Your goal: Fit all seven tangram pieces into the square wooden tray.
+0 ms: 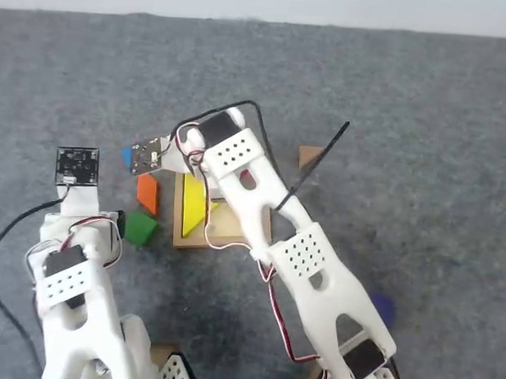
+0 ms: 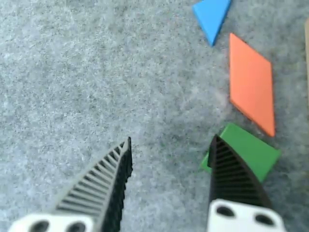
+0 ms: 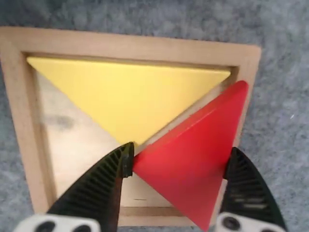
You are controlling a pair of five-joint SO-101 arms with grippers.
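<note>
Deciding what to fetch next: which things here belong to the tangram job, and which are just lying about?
Job: wooden tray, yellow triangle, red triangle in the right pincer, blue triangle, orange parallelogram, green square, purple piece.
Lying about: black wire, grey mat; small brown block, cannot tell which.

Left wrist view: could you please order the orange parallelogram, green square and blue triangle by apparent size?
orange parallelogram
green square, partly hidden
blue triangle, cut off at the picture's edge, so unsure
</note>
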